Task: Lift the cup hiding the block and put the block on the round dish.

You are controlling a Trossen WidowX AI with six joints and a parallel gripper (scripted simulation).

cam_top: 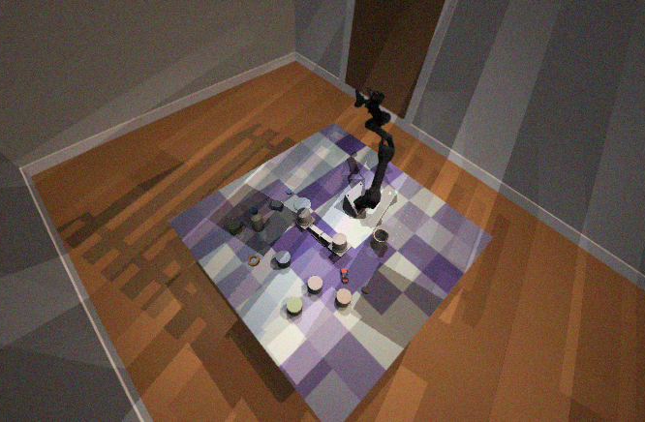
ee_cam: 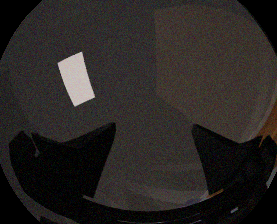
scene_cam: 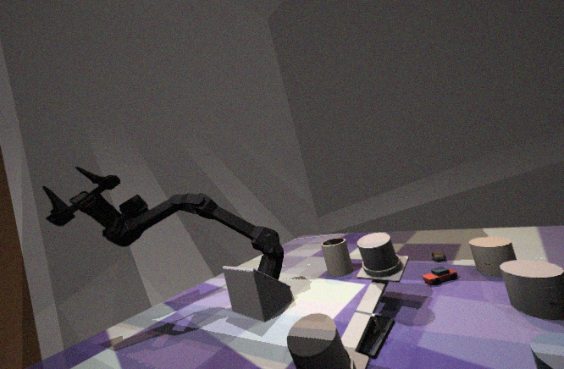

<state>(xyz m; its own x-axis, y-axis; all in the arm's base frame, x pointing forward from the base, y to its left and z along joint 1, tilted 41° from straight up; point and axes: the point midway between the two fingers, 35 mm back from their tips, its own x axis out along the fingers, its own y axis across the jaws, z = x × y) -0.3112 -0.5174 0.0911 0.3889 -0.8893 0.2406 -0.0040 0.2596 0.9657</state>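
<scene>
My gripper point(cam_top: 362, 91) point(scene_cam: 60, 178) point(ee_cam: 153, 125) is open and empty, raised high on the side of the arm base away from the balance. The balance point(cam_top: 316, 231) point(scene_cam: 364, 305) lies in front of the base. One pinkish-grey cup point(cam_top: 339, 241) point(scene_cam: 377, 253) stands upside down on one end plate, which looks raised, its shadow apart from it. The identical cup point(cam_top: 304, 215) point(scene_cam: 316, 341) stands on the other end; its plate is mostly cut off in the exterior view. A pale blue disc point(cam_top: 302, 202), apparently the round dish, lies just behind that cup. No block shows.
A hollow beige cylinder point(cam_top: 380, 237) point(scene_cam: 336, 258) stands beside the raised end. A red toy car point(cam_top: 344, 275) point(scene_cam: 439, 276) and several round blocks, including a green-topped one point(cam_top: 293, 305), stand beyond the balance. A beige cylinder point(cam_top: 257, 222) and a ring point(cam_top: 249, 259) lie farther left.
</scene>
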